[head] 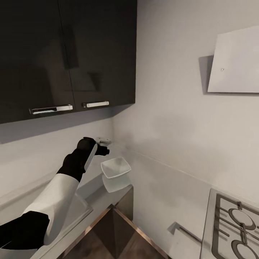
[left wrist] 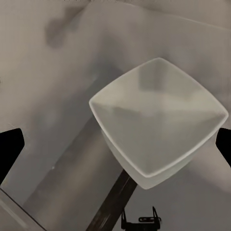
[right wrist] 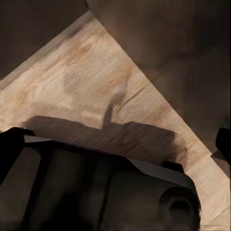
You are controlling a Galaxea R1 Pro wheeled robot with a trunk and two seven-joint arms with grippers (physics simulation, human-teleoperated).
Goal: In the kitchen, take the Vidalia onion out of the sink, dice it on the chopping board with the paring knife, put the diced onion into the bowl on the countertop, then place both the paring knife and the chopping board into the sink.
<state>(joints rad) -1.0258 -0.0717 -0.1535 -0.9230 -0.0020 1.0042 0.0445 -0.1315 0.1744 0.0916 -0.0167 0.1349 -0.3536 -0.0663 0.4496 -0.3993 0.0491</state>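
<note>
While the left end effector [head: 102, 149] gapes, the bowl [head: 116, 167] sits white, square, shallow.

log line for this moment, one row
left arm: raised over countertop | left gripper: beside bowl, open | bowl: looks empty | right gripper: over wood floor
</note>
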